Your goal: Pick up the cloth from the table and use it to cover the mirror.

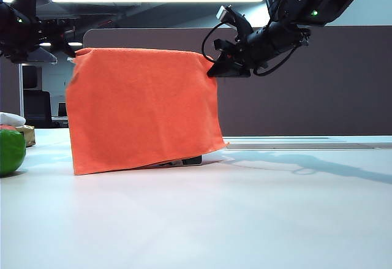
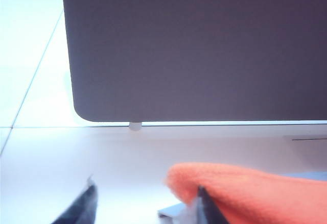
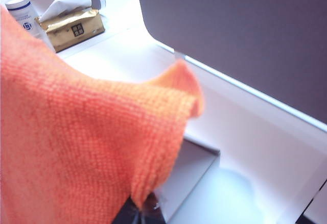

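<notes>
Right pincer (image 1: pixel 214 71) pinches cloth (image 1: pixel 144 106); left pincer (image 2: pixel 145 203) gapes

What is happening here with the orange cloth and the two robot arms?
The cloth hangs over the upright mirror on the table, hiding its front. The right claw is shut on the cloth's upper right corner. The left claw is open at the other top corner, gripping nothing.
</notes>
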